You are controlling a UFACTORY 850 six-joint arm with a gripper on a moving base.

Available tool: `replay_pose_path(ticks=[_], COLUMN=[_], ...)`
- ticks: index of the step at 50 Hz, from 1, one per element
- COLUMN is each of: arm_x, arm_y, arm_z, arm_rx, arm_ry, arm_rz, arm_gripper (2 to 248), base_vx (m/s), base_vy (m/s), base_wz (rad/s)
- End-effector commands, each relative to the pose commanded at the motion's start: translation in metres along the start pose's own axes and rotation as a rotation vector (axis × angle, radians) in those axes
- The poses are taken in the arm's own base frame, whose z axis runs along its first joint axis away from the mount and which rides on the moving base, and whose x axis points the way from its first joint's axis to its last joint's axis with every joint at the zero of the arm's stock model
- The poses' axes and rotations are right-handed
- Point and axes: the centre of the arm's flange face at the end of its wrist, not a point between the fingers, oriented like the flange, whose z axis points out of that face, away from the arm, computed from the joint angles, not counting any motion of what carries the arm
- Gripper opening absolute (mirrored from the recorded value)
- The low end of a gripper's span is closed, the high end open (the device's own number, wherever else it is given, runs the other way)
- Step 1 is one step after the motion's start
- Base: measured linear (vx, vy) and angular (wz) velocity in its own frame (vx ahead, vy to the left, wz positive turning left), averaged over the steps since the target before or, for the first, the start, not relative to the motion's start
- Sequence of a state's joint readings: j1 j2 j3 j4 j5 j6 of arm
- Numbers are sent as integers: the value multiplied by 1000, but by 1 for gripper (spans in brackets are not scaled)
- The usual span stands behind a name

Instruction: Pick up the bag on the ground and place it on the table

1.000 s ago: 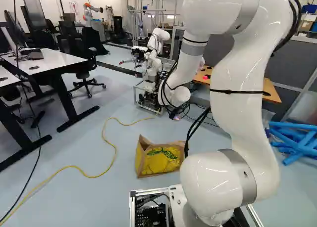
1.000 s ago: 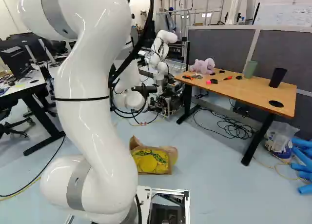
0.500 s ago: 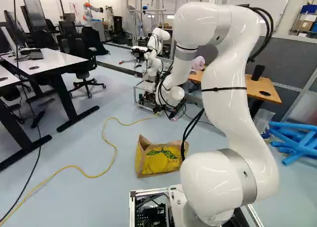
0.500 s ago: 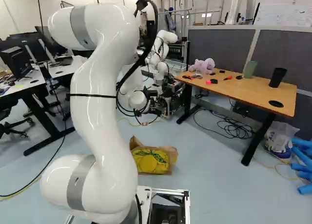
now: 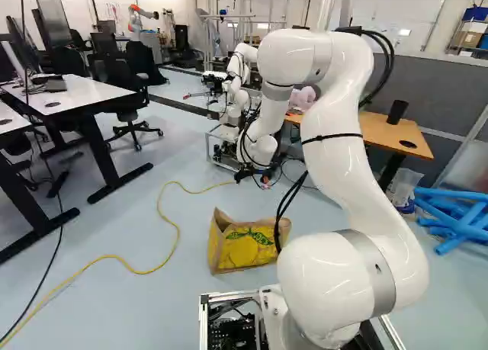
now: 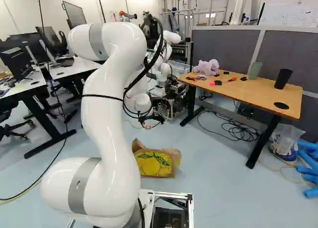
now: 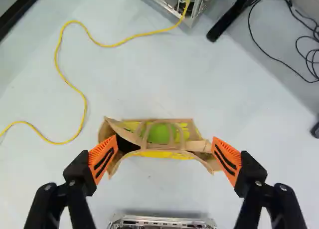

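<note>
In the right base view my gripper (image 6: pixel 150 121) hangs high beyond the bag as seen there, pointing down. Seen from the wrist, the gripper (image 7: pixel 165 160) is open, its orange pads wide apart with nothing held. The brown paper bag with yellow lemon print (image 6: pixel 155 164) stands on the floor, its mouth up. In the wrist view the bag (image 7: pixel 202 145) lies below and between the fingertips, its two paper handles (image 7: pixel 160 122) arching over a green patch. The wooden table (image 6: pixel 238 93) stands at the right of the right base view.
A pink plush toy (image 6: pixel 206 67), a dark cup (image 6: pixel 283 79), a green cup (image 6: pixel 255 70) and small tools are on the table. Another robot (image 5: pixel 239 79) stands behind my gripper. A yellow cable (image 5: pixel 177 232) runs along the floor; blue tubes (image 5: pixel 457 213) lie at the right.
My arm has swung and lowered, its upper part moving left in the left base view and right in the right base view. The base and the bag have stayed put.
</note>
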State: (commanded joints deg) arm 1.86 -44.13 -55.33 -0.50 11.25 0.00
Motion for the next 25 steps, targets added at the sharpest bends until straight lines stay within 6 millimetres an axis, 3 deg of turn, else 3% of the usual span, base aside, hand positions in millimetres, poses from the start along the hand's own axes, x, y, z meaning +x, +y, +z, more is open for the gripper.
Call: replay_pose_path(ticks=[25], arm_x=[-16], arm_y=[0], arm_z=[36], arm_rx=[-5], arm_ry=[-147], arm_rz=[34], arm_gripper=[247], base_vx=[0], base_vy=[0], base_wz=[0])
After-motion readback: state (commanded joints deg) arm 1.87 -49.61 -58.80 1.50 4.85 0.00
